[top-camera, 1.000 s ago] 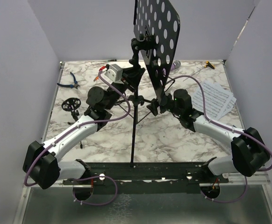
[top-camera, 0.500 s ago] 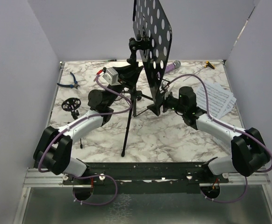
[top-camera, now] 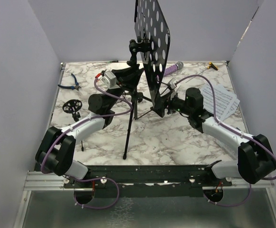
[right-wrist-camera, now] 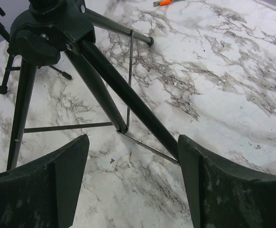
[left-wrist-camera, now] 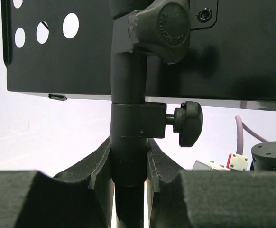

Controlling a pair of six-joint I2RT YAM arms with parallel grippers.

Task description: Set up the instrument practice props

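Note:
The tall black music stand [top-camera: 152,42] stands upright mid-table, its hole-perforated desk [left-wrist-camera: 233,47] turned nearly edge-on to the top camera. My left gripper [top-camera: 130,76] is shut on the stand's pole [left-wrist-camera: 128,161] just below a clamp knob [left-wrist-camera: 188,124]. Open and holding nothing, my right gripper [top-camera: 163,106] hovers low beside the desk's bottom edge, with the tripod legs [right-wrist-camera: 124,90] beyond its fingertips [right-wrist-camera: 57,185]. White sheet-music pages [top-camera: 221,100] lie at the right. The purple microphone [top-camera: 173,68] lies behind the stand. A small black mic stand [top-camera: 71,106] sits at the left.
Blue-handled pliers [top-camera: 70,81] lie at the back left. A small orange and yellow tool [top-camera: 211,65] lies at the back right corner. Grey walls close the table on three sides. One long tripod leg [top-camera: 127,137] reaches toward the near edge.
The left arm has swung back and left with the stand, whose desk has turned more edge-on. The near leg's foot has shifted left. The right gripper has drawn slightly right.

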